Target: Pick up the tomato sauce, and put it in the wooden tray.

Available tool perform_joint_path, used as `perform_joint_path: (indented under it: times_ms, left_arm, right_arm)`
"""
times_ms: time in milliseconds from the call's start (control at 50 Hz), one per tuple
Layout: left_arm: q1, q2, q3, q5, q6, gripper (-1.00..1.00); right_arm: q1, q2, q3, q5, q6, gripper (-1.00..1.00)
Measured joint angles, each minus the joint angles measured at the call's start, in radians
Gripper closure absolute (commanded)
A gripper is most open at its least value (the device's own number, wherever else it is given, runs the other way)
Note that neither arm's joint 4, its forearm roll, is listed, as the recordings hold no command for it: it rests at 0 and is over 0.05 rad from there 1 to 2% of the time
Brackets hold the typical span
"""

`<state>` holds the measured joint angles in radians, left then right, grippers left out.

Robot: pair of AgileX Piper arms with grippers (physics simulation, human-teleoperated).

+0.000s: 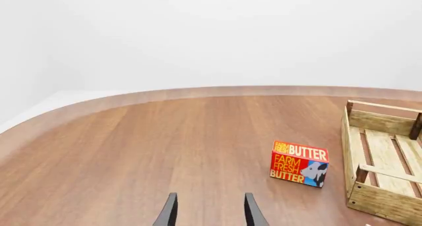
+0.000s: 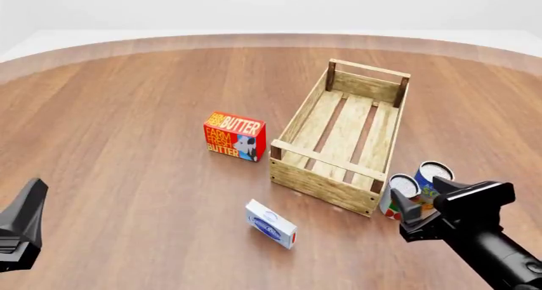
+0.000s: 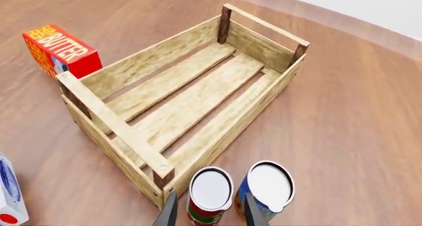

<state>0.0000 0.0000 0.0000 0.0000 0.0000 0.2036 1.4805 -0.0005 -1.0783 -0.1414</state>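
Note:
The tomato sauce (image 3: pixel 209 192), a small red-labelled can with a white lid, stands upright just off the near right corner of the wooden tray (image 3: pixel 138 80). In the right wrist view my right gripper (image 3: pixel 211 212) is open, one finger on each side of the can, with a gap showing on both sides. The front view shows the tomato sauce (image 2: pixel 396 198) partly behind my right gripper (image 2: pixel 410 219), beside the wooden tray (image 2: pixel 318 182). My left gripper (image 2: pixel 34 195) hangs open and empty at the table's near left, far from the can; its wrist view shows my left gripper (image 1: pixel 209 213) over bare wood.
A blue-and-yellow can (image 3: pixel 267 186) stands touching or nearly touching the tomato sauce on its right. A red butter box (image 2: pixel 235 136) sits left of the tray. A small white-and-blue carton (image 2: pixel 271 223) lies in front of the tray.

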Motion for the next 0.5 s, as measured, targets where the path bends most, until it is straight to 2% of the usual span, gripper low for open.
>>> perform_joint_path:
  times_ms: [500]
  left_arm:
    - [0.000, 0.000, 0.000, 0.000, 0.000, -1.00]
  right_arm:
    - [-0.003, 0.149, 0.000, -0.116, -0.004, -1.00]
